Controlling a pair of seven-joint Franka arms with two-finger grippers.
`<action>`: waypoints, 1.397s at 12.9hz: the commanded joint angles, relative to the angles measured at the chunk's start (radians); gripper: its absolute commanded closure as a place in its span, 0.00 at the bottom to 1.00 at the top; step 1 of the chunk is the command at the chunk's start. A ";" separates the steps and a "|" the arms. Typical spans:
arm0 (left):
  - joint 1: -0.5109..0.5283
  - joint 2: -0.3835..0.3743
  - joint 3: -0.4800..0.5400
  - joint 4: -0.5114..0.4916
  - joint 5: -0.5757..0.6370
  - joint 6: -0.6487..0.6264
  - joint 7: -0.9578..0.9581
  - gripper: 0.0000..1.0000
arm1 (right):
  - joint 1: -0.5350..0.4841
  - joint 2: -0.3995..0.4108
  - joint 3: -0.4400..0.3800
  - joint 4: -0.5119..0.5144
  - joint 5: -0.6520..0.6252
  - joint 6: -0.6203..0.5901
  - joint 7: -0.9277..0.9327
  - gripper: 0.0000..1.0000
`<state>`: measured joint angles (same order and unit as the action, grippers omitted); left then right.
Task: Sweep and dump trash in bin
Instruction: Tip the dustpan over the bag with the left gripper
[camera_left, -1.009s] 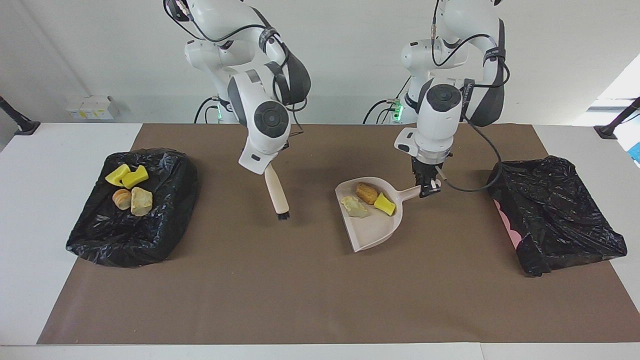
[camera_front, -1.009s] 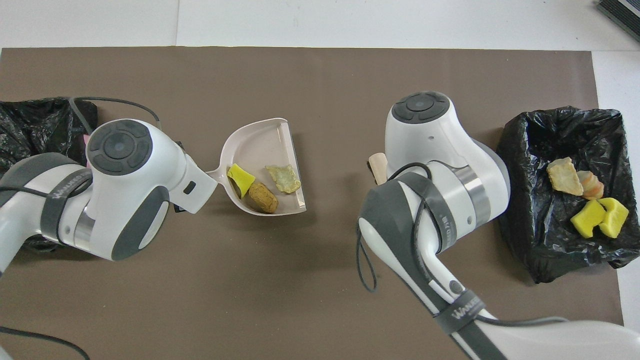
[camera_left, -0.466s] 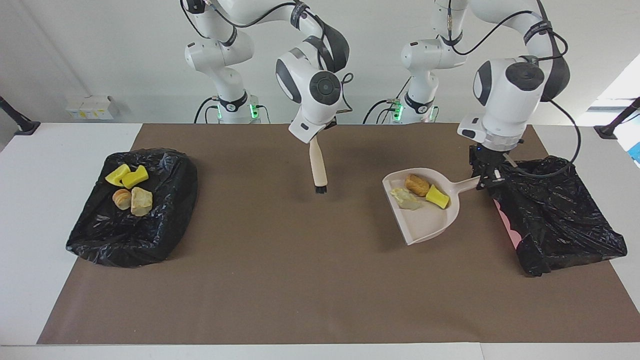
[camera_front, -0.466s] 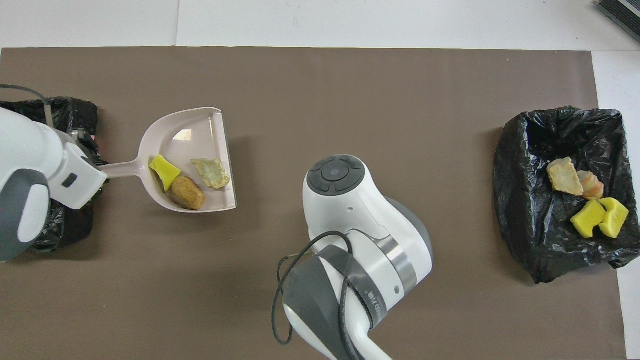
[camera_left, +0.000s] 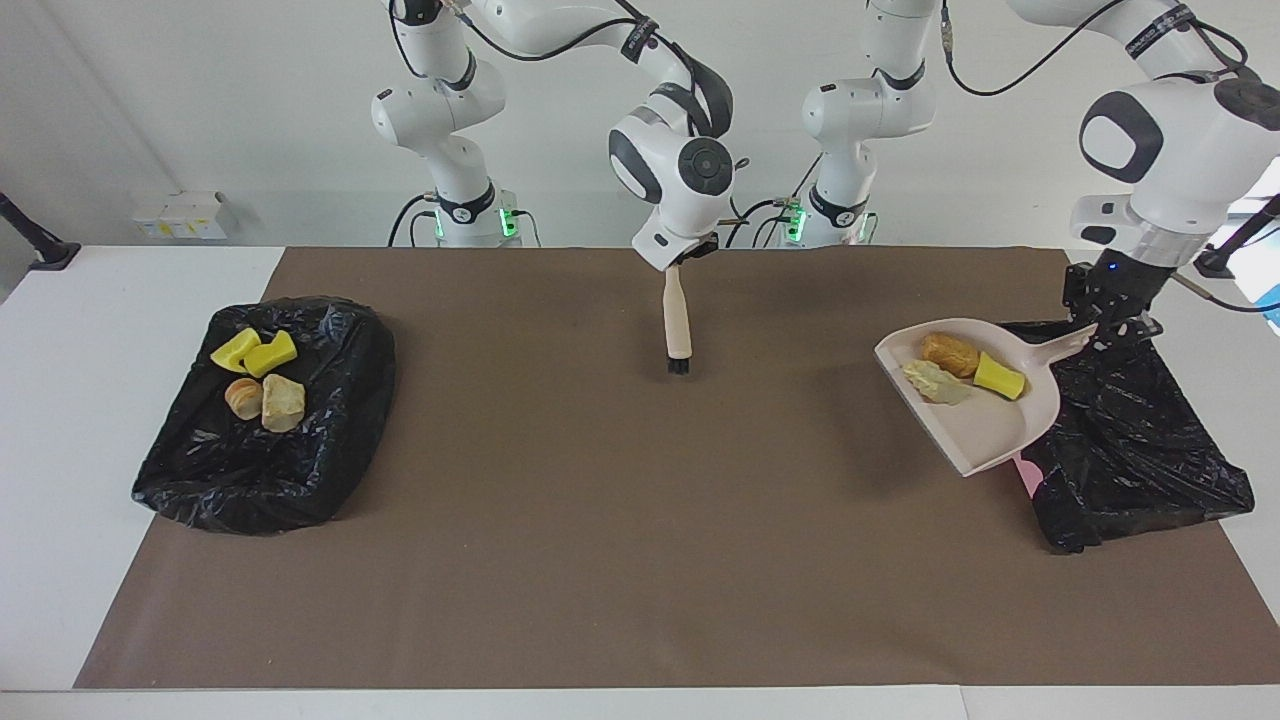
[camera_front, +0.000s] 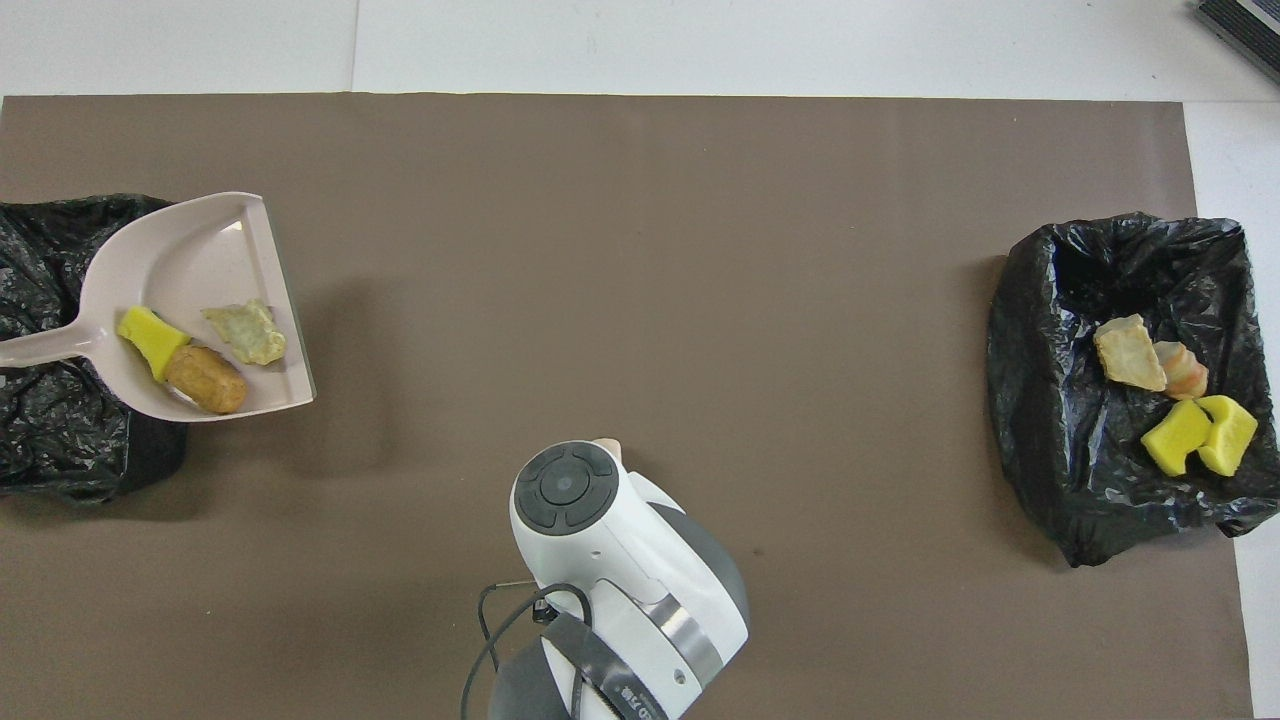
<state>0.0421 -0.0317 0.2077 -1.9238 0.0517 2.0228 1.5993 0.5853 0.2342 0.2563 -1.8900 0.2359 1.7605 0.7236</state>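
Observation:
My left gripper (camera_left: 1105, 330) is shut on the handle of the beige dustpan (camera_left: 985, 430), which hangs tilted over the edge of the black-bagged bin (camera_left: 1140, 450) at the left arm's end of the table. In the pan lie three pieces of trash: an orange-brown lump (camera_left: 948, 353), a yellow chunk (camera_left: 998, 377) and a pale lump (camera_left: 935, 381). From overhead the dustpan (camera_front: 190, 260) overlaps that bin (camera_front: 50, 440), and the left gripper is out of frame. Over the middle of the mat's robot-side edge, my right gripper (camera_left: 685, 255) is shut on the brush (camera_left: 677, 325), bristles down.
A second black-bagged bin (camera_left: 265, 415) at the right arm's end holds several pieces of trash (camera_left: 262, 375). A brown mat (camera_left: 600, 540) covers the table. A small white box stands behind the white tabletop's robot-side edge.
The left arm has carried the loaded dustpan up and sideways to the bin at its end of the table. The right arm has drawn the brush back toward the robots, over the middle of the mat's robot-side edge.

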 joint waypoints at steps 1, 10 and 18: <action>-0.005 0.041 0.114 0.101 -0.024 -0.045 0.121 1.00 | 0.019 0.008 0.000 -0.027 0.029 0.045 0.005 1.00; 0.009 0.162 0.237 0.249 0.337 0.122 0.214 1.00 | 0.024 -0.003 0.001 -0.072 0.031 0.117 -0.001 0.00; -0.059 0.133 0.159 0.227 0.727 -0.060 -0.019 1.00 | -0.025 -0.061 -0.008 0.048 0.003 -0.010 -0.044 0.00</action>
<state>0.0057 0.1199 0.4056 -1.6987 0.6947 2.0353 1.6557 0.5861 0.2225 0.2502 -1.8445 0.2368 1.7767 0.7173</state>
